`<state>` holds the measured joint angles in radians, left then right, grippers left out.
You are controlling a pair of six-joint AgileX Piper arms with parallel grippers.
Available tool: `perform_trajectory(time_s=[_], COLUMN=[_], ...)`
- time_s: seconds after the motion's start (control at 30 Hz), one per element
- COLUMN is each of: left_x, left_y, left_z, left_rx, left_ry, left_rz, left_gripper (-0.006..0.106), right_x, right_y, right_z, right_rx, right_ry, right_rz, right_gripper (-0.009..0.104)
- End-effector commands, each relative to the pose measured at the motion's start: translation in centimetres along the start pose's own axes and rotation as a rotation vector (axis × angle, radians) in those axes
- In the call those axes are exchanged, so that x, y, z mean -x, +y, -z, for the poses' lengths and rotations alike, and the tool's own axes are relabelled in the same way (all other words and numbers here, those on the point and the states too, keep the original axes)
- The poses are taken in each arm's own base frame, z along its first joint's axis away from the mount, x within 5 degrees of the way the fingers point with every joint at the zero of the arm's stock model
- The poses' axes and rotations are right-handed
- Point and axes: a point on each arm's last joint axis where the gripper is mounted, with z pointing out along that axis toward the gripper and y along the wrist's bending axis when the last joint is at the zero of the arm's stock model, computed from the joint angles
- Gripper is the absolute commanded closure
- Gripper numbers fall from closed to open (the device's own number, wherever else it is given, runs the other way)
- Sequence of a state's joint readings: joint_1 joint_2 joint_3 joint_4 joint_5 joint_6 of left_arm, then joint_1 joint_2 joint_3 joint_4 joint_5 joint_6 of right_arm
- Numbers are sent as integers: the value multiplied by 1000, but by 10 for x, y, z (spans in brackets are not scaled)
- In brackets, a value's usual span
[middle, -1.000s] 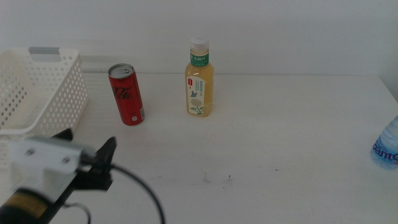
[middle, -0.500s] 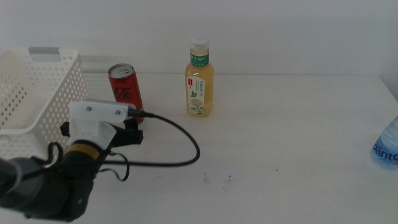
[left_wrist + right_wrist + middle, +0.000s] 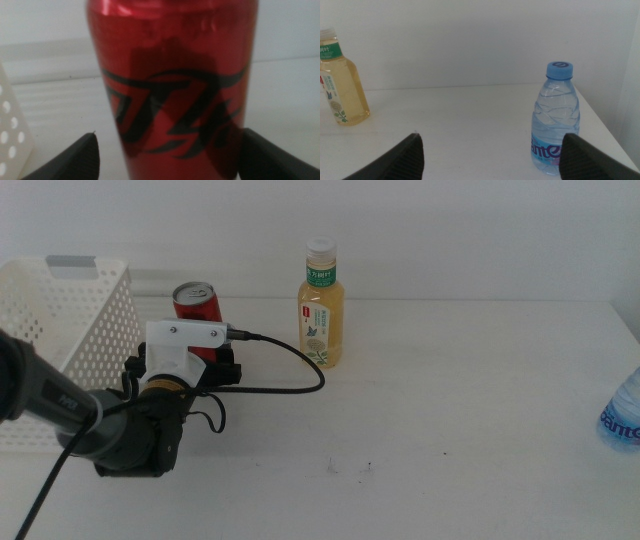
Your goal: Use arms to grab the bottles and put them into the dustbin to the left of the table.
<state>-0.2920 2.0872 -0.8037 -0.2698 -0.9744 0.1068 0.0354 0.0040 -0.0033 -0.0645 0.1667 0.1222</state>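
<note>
White table [image 3: 480, 400]: left gripper [image 3: 167, 150] straddles script-marked red can [image 3: 172, 75].

The white table [image 3: 470, 400] carries everything here; toward its far left stands the white perforated dustbin [image 3: 60, 330] with a grey strip on its rim, and just beside that the red can [image 3: 198, 300] stands upright, partly hidden in the middle view; the yellow-drink bottle [image 3: 321, 305], white-capped and green at the neck, stands upright near the can on its right. The blue-capped water bottle [image 3: 555, 120] stands upright well apart at the table's right edge; a few tiny dark specks [image 3: 350, 470] mark the bare middle of the top.
</note>
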Motion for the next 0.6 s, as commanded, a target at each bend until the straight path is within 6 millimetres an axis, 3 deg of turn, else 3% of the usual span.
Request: perform_trajectory(time_s=[0.0, 0.27, 0.37, 0.47, 0.57], left_x=[0, -7, -10, -10, 6], left_y=[4, 4, 3, 1, 0], left_z=[-11, -33, -37, -36, -24], left_rx=[9, 0, -1, -23, -43], left_ry=[-7, -11, -6, -7, -28], left_rz=[0, -8, -8, -24, -110], left_gripper=[7, 7, 11, 30, 57], right_x=[0, 0, 0, 0, 0], right_y=[0, 0, 0, 0, 0], right_z=[0, 0, 0, 0, 0], right_rx=[-2, -2, -2, -2, -2], right_ry=[-10, -10, -10, -10, -10], right_rz=[13, 13, 13, 13, 13], right_gripper=[8, 8, 8, 8, 8])
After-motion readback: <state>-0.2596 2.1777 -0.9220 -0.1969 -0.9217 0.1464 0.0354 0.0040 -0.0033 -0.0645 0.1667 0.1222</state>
